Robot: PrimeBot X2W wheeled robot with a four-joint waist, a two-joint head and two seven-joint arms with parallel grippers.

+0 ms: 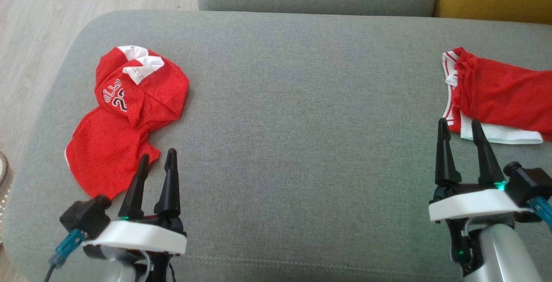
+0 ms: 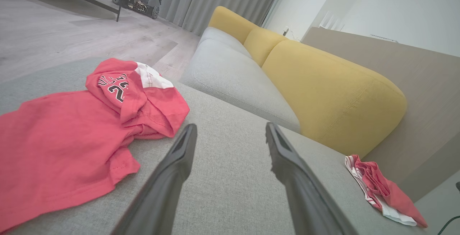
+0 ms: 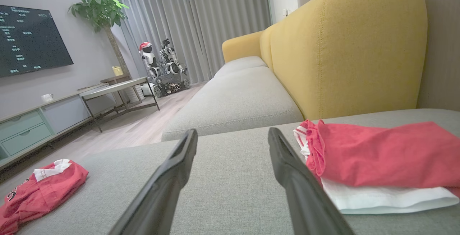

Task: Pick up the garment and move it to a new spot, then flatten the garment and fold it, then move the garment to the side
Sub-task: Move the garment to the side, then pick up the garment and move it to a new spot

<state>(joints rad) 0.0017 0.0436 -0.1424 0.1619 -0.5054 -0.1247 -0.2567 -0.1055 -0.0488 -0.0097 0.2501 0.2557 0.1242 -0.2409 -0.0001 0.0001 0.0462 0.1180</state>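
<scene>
Red mesh jersey (image 1: 125, 114) crumpled on grey woven cushion (image 1: 302, 122), left hand (image 1: 158, 155) spread, right hand (image 1: 458, 122) spread

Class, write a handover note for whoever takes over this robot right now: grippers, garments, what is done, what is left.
Left gripper: open, empty, fingertips close beside the lower edge of the crumpled red jersey.
Right gripper: open, empty, at the near edge of the folded red-and-white garment.
The jersey lies on the left of the grey cushion; the folded garment lies at its right end.
Done: the right-hand garment looks folded and set aside.
Left: pick up the jersey, move it, flatten, fold, set aside.
</scene>
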